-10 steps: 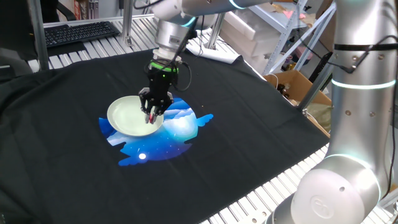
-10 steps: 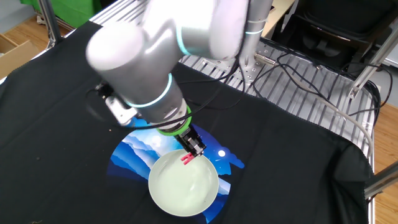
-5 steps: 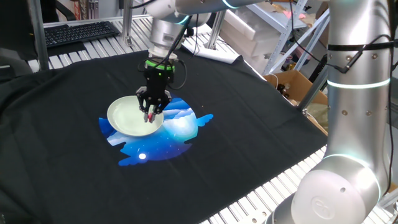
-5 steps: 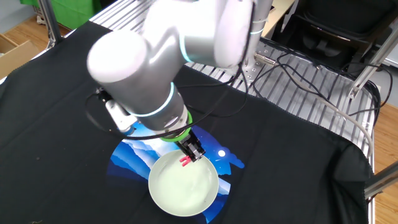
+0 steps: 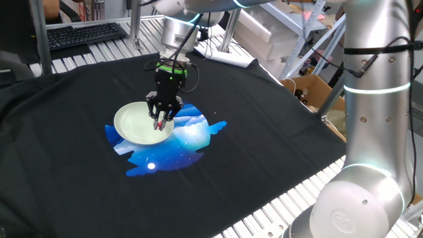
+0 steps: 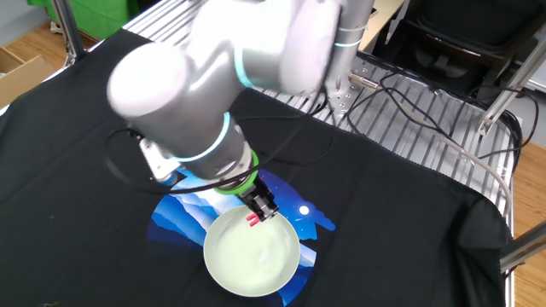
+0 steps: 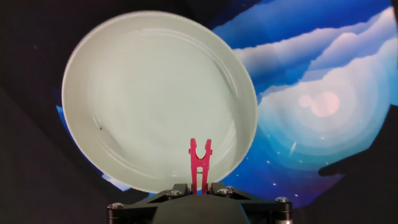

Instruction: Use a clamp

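A single robot arm reaches down over a table draped in black cloth (image 5: 264, 132). Its gripper (image 5: 160, 121) has its two fingers closed narrowly on the handle end of the clamp (image 7: 199, 163) — a tiny red peg-like clip that sticks out ahead of the fingers, its two pinching tips pointing forward with a small gap between them. In the hand view the clip hangs over the inside of a pale green plate (image 7: 124, 74), near the edge closest to the camera; whether it touches the plate cannot be told.

The step in hand appears to be carrying the held clip into place at the plate's edge. The next move likely calls for lining the two pinching tips up with the rim, so that the rim slides between them — a fine alignment, since the clip is so much smaller than the plate.

Counted: one clip, one plate, one blue-and-white sky picture (image 5: 192, 132) printed on the cloth under the plate, one gripper.
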Robot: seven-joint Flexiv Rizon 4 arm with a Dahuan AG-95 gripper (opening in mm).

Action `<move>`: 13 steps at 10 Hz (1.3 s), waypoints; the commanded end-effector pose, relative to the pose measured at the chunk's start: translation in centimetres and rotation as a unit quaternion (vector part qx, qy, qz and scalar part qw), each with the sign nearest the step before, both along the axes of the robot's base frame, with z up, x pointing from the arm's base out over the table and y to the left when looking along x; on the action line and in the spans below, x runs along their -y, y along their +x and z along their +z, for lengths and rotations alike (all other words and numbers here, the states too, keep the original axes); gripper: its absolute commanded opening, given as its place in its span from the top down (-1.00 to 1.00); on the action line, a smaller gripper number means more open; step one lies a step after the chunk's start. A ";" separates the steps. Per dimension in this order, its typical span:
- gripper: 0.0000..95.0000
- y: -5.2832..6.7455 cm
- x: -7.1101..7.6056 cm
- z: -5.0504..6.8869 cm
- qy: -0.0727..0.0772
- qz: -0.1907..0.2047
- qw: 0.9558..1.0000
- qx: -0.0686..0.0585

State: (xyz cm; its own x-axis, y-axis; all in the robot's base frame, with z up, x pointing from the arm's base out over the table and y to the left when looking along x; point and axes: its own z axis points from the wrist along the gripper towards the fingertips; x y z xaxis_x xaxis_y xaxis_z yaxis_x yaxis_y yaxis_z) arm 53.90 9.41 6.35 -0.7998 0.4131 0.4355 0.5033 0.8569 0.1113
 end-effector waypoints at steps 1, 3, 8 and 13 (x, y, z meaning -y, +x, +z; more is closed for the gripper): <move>1.00 -0.6 0.0 0.1 -0.014 -0.019 1.000 -0.013; 1.00 -1.6 0.0 0.1 -0.012 -0.049 0.998 -0.031; 1.00 -3.9 0.8 -0.4 0.007 -0.077 0.996 -0.053; 1.00 -5.8 1.3 -0.7 0.023 -0.121 0.989 -0.079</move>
State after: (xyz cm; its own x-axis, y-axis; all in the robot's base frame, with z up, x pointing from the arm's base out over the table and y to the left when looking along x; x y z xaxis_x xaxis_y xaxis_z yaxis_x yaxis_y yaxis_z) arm 47.92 8.04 5.73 -0.6111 0.5601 0.5593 0.7013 0.7108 0.0543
